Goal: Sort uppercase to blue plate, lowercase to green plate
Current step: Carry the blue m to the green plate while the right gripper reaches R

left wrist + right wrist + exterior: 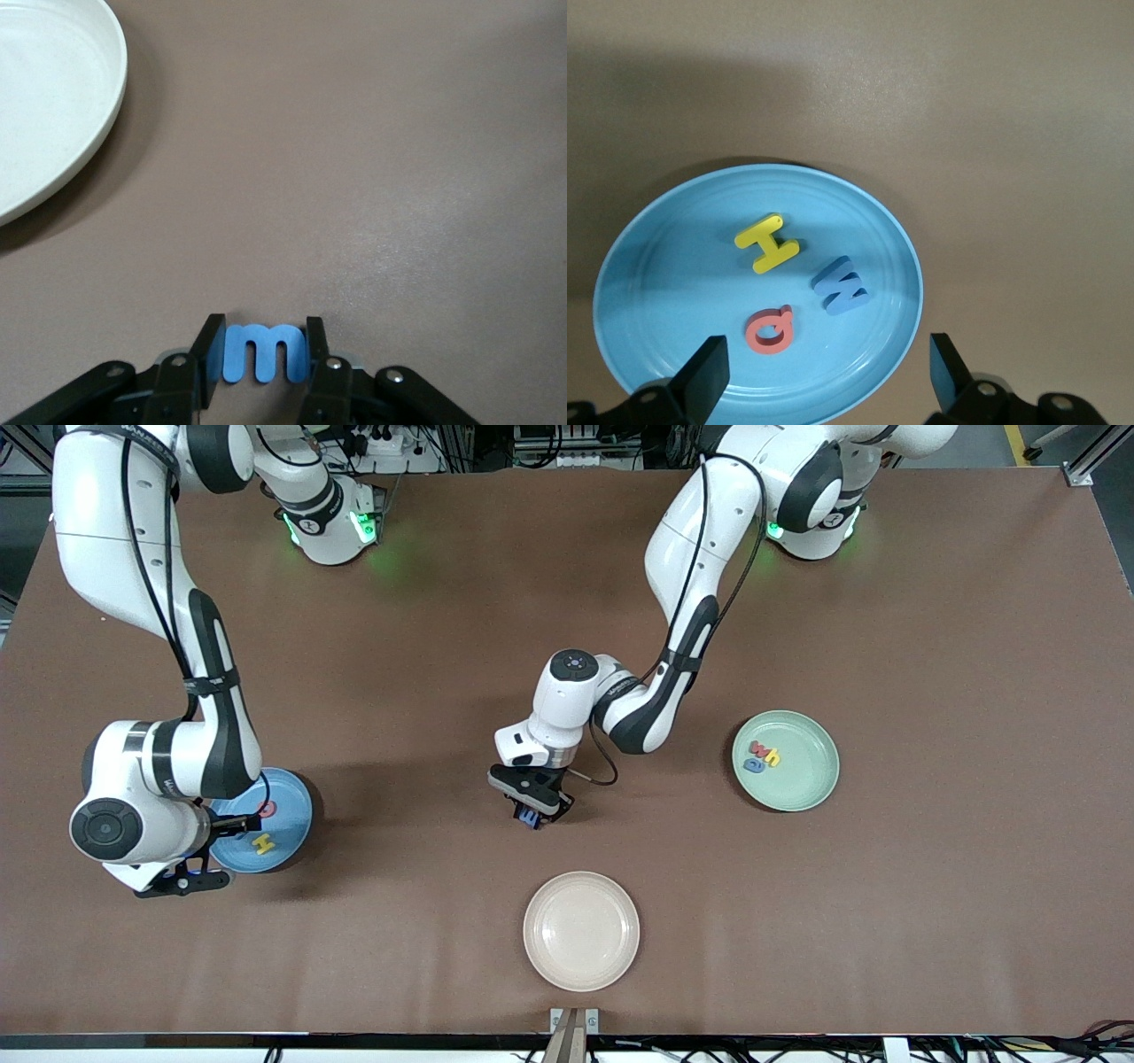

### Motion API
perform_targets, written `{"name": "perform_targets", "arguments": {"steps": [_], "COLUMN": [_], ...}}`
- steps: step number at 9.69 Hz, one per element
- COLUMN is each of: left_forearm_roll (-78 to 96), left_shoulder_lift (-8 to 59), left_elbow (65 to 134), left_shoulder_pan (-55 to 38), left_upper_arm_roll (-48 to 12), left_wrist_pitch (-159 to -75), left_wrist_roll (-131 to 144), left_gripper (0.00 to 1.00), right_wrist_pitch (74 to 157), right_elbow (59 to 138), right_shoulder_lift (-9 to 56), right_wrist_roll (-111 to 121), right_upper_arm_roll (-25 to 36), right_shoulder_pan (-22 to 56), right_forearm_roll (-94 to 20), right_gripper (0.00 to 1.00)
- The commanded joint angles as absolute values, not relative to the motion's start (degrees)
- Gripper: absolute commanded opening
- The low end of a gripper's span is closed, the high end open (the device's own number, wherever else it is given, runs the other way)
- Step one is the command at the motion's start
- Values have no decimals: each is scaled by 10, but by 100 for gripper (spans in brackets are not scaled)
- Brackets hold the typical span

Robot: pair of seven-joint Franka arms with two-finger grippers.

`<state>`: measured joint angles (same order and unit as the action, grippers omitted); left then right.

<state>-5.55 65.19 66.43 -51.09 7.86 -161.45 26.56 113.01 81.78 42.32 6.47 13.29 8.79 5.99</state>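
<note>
plate: we see a round cream plate [581, 931] with a raised rim, nothing in it, near the tabletop's front edge
tabletop: we see a plain brown tabletop [930, 912] under it

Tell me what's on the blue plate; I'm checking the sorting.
On the blue plate: a yellow H, a blue M and a red Q. In the front view, the right arm covers part of it.
</note>
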Motion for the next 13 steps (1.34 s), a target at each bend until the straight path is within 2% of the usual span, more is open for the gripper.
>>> {"name": "perform_targets", "arguments": {"steps": [1,3,4,5,8,10,12,13], "left_forearm_roll": [-52,-52,-48,-45,-43,-43,-43,-43], "left_shoulder_lift": [647,608,580,557,422,342,275,239], "left_elbow": [692,696,709,730,877,987,1076,1125], "left_shoulder_pan": [-514,-503,-494,-483,-421,-404,-367,-339], "left_upper_arm_roll": [81,79,76,69,43,42,41,41], "left_wrist_pitch": [-1600,-1530,-1494,-1474,-1418,-1419,-1423,-1428], "left_wrist_roll": [260,247,233,216,99,53,-15,-65], "left_gripper": [40,36,21,20,18,15,1,2], "right_wrist_pitch": [1134,1133,1132,1130,1128,1128,1136,1152], "right_elbow": [822,822,822,823,822,818,812,809], "right_shoulder_lift": [419,419,419,418,418,415,412,412], "right_wrist_roll": [63,59,43,22,-58,-68,-59,-49], "right_upper_arm_roll": [125,123,122,121,122,121,121,121], "right_shoulder_pan": [81,87,92,103,159,208,272,303], "right_forearm_roll": [62,62,62,62,12,-20,-83,-111], "right_gripper": [100,100,100,100,100,100,100,100]}}
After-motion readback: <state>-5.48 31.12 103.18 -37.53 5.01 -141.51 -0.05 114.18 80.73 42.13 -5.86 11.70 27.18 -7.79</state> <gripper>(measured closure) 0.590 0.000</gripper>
